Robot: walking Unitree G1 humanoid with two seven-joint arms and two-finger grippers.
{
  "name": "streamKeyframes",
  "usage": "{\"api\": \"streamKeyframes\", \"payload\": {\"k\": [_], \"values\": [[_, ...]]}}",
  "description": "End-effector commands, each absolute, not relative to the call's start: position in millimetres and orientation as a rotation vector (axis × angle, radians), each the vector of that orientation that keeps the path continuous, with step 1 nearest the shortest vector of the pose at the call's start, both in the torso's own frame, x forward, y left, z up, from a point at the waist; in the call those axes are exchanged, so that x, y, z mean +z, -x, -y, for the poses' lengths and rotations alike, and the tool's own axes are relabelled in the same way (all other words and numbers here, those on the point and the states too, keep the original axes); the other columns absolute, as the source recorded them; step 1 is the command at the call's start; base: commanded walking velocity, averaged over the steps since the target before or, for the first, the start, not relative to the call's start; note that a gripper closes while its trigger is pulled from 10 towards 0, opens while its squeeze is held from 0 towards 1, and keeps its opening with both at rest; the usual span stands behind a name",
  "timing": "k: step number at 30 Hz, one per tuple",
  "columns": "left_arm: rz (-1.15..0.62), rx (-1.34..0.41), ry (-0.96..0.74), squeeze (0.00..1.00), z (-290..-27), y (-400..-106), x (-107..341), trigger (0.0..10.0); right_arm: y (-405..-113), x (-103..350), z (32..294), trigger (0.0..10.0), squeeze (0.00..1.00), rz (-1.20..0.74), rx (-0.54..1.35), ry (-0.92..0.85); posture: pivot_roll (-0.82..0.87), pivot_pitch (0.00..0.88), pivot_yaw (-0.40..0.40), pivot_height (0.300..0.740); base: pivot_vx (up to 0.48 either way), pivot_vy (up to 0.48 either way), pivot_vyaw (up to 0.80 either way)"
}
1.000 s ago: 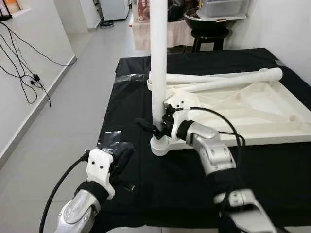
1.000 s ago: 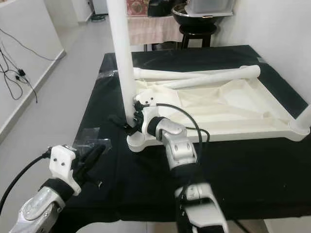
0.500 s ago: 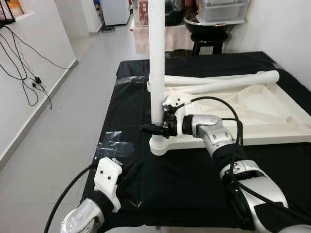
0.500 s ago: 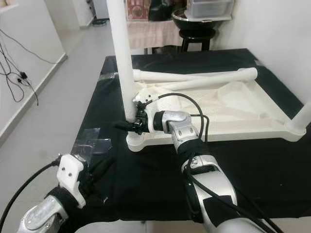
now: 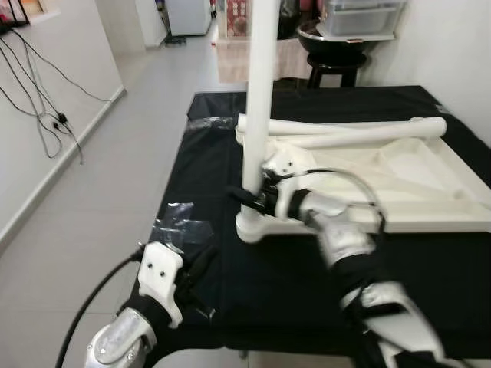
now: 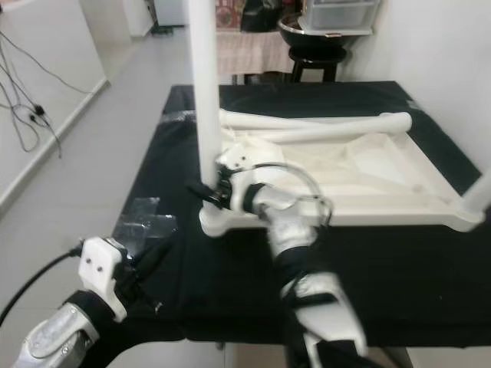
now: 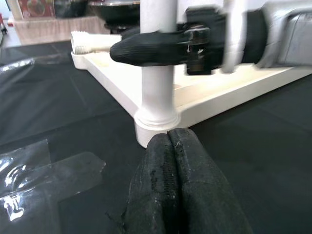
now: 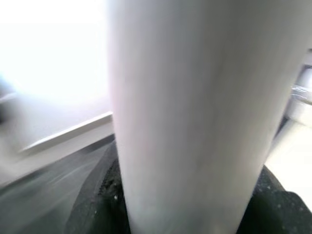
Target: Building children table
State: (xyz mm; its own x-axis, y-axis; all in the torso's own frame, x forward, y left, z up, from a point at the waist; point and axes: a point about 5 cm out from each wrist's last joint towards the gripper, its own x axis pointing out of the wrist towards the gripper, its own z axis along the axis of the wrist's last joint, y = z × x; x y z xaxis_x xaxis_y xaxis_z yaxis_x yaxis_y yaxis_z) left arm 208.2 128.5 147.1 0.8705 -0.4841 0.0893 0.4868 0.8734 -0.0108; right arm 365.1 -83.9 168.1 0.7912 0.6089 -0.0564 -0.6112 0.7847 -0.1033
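The white children's table top [image 5: 430,218] lies upside down on a black cloth. One white leg [image 5: 259,100] stands upright in the near-left corner socket [image 5: 249,227]. My right gripper [image 5: 244,193] is shut on this leg just above the socket; in the right wrist view the leg [image 8: 185,112] sits between the black fingers [image 8: 97,204]. Two loose legs [image 5: 345,125] lie across the far side of the top. Another leg [image 6: 479,192] stands at the near-right corner. My left gripper [image 7: 170,141] is shut and empty, low over the cloth in front of the socket.
A patch of clear tape [image 5: 180,228] sticks to the cloth [image 5: 253,284] left of the socket. Behind the table stands a black stool with a bowl [image 5: 334,38]. Cables [image 5: 46,115] hang on the left wall over open floor.
The view has shifted a little. My right forearm has swung and is blurred, its gripper still on the upright leg. The left gripper has moved slightly sideways.
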Motion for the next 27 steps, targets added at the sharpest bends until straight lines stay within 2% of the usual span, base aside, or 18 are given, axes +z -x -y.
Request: {"api": "streamKeyframes", "payload": {"k": [1, 2, 3, 4, 9, 10, 11, 12, 13, 17, 20, 23, 24, 27], "values": [[0.073, -0.496, 0.034, 0.0, -132.5, -207.6, 146.0, 10.0, -346.7, 148.1, 95.0, 0.0, 0.0, -0.096, 0.447, 0.109, -0.09, 0.12, 0.048, 0.74, 0.0, 0.0, 0.0], [0.073, -0.496, 0.034, 0.0, -132.5, -207.6, 146.0, 10.0, -346.7, 148.1, 95.0, 0.0, 0.0, -0.096, 0.447, 0.109, -0.09, 0.12, 0.048, 0.74, 0.0, 0.0, 0.0], [0.073, -0.495, 0.031, 0.0, -134.0, -208.8, 146.3, 10.0, -329.6, 147.2, 87.4, 0.0, 0.0, -0.087, 0.432, 0.105, -0.1, 0.111, 0.06, 0.74, 0.0, 0.0, 0.0], [0.072, -0.495, 0.03, 0.0, -135.0, -210.5, 146.2, 10.0, -324.4, 150.4, 86.1, 0.0, 0.0, -0.084, 0.439, 0.091, -0.11, 0.107, 0.074, 0.74, 0.0, 0.0, 0.0], [0.07, -0.505, 0.028, 0.0, -135.4, -214.1, 145.5, 10.0, -336.5, 158.1, 86.0, 0.0, 0.0, -0.075, 0.473, 0.125, -0.09, 0.092, 0.053, 0.74, 0.0, 0.0, 0.0], [0.073, -0.501, 0.028, 0.0, -135.6, -214.7, 145.5, 10.0, -342.5, 161.6, 83.7, 10.0, 0.0, -0.073, 0.508, 0.125, -0.09, 0.089, 0.052, 0.74, 0.0, 0.0, 0.0], [0.073, -0.501, 0.028, 0.0, -135.6, -214.7, 145.5, 10.0, -342.5, 161.6, 83.7, 10.0, 0.0, -0.073, 0.508, 0.125, -0.09, 0.089, 0.052, 0.74, 0.0, 0.0, 0.0], [0.078, -0.488, 0.028, 0.0, -135.8, -215.5, 145.8, 10.0, -348.6, 169.1, 82.5, 10.0, 0.88, -0.062, 0.555, 0.119, -0.08, 0.086, 0.049, 0.74, 0.0, 0.0, 0.0], [0.082, -0.476, 0.028, 0.0, -136.1, -216.2, 145.9, 10.0, -353.8, 176.3, 79.9, 10.0, 1.0, -0.054, 0.633, 0.103, -0.08, 0.084, 0.047, 0.74, 0.0, 0.0, 0.0], [0.083, -0.47, 0.035, 0.0, -135.8, -217.6, 145.6, 10.0, -359.8, 196.9, 69.9, 10.0, 1.0, -0.001, 0.938, 0.1, -0.08, 0.08, 0.04, 0.74, 0.0, 0.0, 0.0], [0.084, -0.478, 0.047, 0.0, -135.0, -218.6, 145.7, 10.0, -352.2, 205.3, 68.6, 10.0, 1.0, 0.012, 1.145, 0.151, -0.08, 0.079, 0.038, 0.74, 0.0, 0.0, 0.0], [0.084, -0.479, 0.05, 0.0, -134.9, -218.9, 145.7, 10.0, -351.4, 205.6, 68.5, 10.0, 1.0, -0.001, 1.206, 0.154, -0.08, 0.079, 0.038, 0.74, 0.0, 0.0, 0.0], [0.084, -0.479, 0.052, 0.0, -134.7, -219.0, 145.6, 10.0, -352.8, 204.7, 68.1, 10.0, 0.0, -0.022, 1.266, 0.169, -0.07, 0.077, 0.034, 0.74, 0.0, 0.0, 0.0], [0.084, -0.479, 0.052, 0.0, -134.4, -219.0, 145.4, 10.0, -354.6, 203.9, 67.8, 10.0, 0.0, -0.043, 1.33, 0.195, -0.07, 0.075, 0.033, 0.74, 0.0, 0.0, 0.0]]}}
